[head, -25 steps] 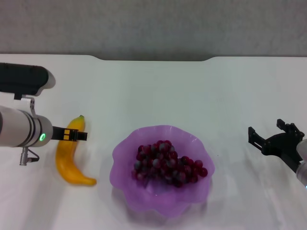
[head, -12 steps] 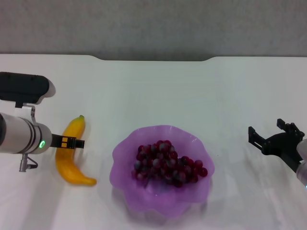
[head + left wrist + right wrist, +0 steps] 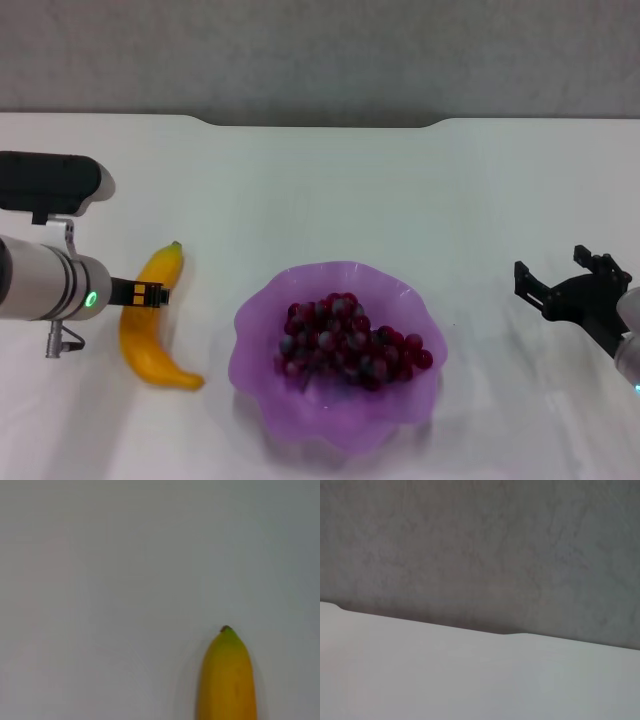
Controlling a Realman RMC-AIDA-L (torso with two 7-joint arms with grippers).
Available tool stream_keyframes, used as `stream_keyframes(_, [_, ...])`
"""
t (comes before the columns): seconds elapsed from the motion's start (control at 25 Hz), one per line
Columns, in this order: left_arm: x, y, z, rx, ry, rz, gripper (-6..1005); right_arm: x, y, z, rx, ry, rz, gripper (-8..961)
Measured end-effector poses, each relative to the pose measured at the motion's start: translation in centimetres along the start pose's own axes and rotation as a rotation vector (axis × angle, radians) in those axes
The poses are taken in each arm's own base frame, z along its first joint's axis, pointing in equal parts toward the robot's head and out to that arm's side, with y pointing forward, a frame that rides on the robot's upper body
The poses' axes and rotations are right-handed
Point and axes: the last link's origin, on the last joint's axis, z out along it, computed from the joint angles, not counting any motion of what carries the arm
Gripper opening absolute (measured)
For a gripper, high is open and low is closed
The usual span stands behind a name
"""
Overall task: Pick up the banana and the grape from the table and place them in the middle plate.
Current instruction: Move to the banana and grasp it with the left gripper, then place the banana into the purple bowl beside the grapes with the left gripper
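The yellow banana (image 3: 150,325) lies on the white table (image 3: 330,190), left of the purple scalloped plate (image 3: 258,312). Its green-tipped end also shows in the left wrist view (image 3: 227,677). The bunch of dark red grapes (image 3: 350,342) lies inside the plate. My left gripper (image 3: 148,293) reaches in from the left and sits right over the banana's upper half. My right gripper (image 3: 560,288) hangs open and empty above the table, right of the plate.
The table's far edge has a notch (image 3: 325,124) in front of a grey wall. The right wrist view shows only that table edge (image 3: 510,634) and the wall.
My left gripper has drawn back leftward and lower onto the banana's upper half. The banana has shifted slightly to the right. The right arm has barely moved.
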Motion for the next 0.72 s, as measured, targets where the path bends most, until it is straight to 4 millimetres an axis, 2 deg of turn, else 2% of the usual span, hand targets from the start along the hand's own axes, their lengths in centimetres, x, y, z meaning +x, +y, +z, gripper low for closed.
stream_keyframes(0.2, [-0.1,-0.12,0.07,0.002,-0.001,-0.002,477,-0.05,0.07,0.01,-0.002,-0.002,0.0,892])
stream_keyframes(0.72, [0.36,-0.06,-0.39,0.002,-0.002,0.015,479,0.15,-0.06,-0.09,0.003,0.005,-0.002,892])
